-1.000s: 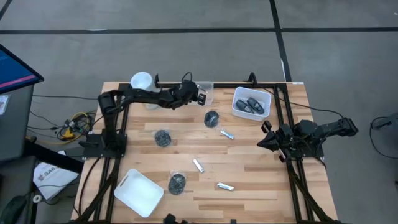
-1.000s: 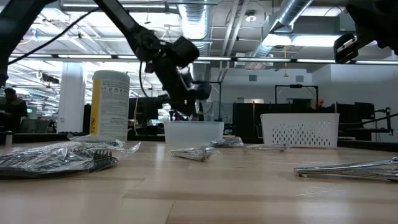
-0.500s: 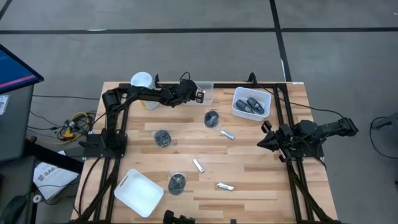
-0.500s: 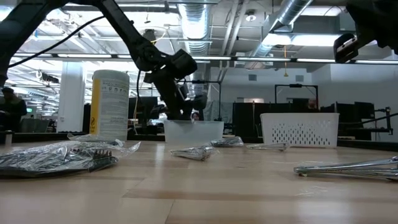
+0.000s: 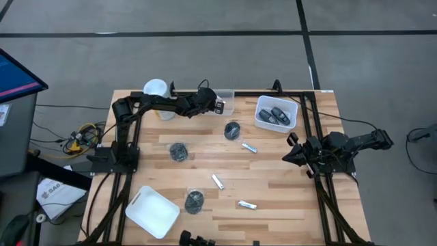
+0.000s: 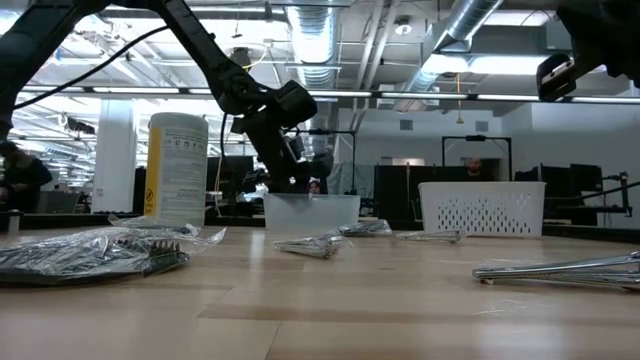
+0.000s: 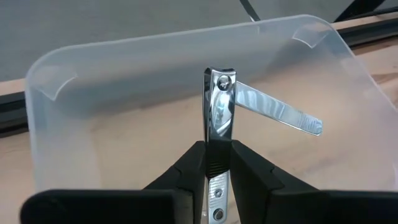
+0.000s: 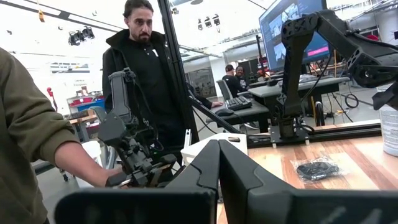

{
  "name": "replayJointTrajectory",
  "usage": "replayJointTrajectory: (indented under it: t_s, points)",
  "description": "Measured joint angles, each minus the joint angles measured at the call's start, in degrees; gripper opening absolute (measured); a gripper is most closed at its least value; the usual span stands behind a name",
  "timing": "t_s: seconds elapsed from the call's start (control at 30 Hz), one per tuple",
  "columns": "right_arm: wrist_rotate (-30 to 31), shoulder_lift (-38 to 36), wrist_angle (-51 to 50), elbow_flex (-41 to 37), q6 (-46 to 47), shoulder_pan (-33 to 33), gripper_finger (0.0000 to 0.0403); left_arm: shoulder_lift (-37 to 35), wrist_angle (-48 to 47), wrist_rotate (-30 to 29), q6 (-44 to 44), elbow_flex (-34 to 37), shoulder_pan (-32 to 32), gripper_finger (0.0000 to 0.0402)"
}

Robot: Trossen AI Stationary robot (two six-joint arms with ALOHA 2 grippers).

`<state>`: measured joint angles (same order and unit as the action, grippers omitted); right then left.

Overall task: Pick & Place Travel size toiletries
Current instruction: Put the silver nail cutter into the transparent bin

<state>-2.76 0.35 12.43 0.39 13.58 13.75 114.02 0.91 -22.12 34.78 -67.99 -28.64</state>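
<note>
Left wrist view: left end effector (image 7: 217, 163) is pinching a shiny nail clipper (image 7: 219, 109), lever swung out sideways, right over the clear tub (image 7: 62, 106)
Tub spot: far edge of the surface (image 5: 287, 198), beside the white basket (image 5: 263, 104)
Right end effector (image 5: 289, 151): fingers pressed together, parked at the right side, holding nothing
Leftovers: silvery nail clippers and wrapped dark lumps (image 5: 179, 152) scattered mid-surface

My left gripper (image 5: 220, 105) reaches across the table's far edge, fingers (image 7: 249, 171) pinched narrow, while my right gripper (image 5: 287, 158) waits at the right side, closed
</note>
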Motion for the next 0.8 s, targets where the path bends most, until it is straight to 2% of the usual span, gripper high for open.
replayJointTrajectory:
  t_s: [0.17, 0.4, 0.5, 0.63, 0.8]
  points:
    - [0.0, 0.0, 0.0, 0.0, 0.0, 0.0, 0.0000, 0.0, 0.0, 0.0, -2.7, 0.0, -0.1, 0.0088]
    - [0.0, 0.0, 0.0, 0.0, 0.0, 0.0, 0.0000, -0.1, 0.0, 1.1, -2.8, 0.0, -0.3, 0.0171]
    - [0.0, 0.0, 0.0, 0.0, 0.0, 0.0, 0.0000, -1.4, 0.3, 5.0, -2.6, 0.0, -0.1, 0.0193]
    - [0.0, 0.0, 0.0, 0.0, 0.0, 0.0, 0.0000, -6.8, 0.7, 10.6, -5.5, -0.2, 1.6, 0.0193]
    - [0.0, 0.0, 0.0, 0.0, 0.0, 0.0, 0.0000, -18.2, 0.0, 21.4, -20.7, -0.2, 8.0, 0.0176]
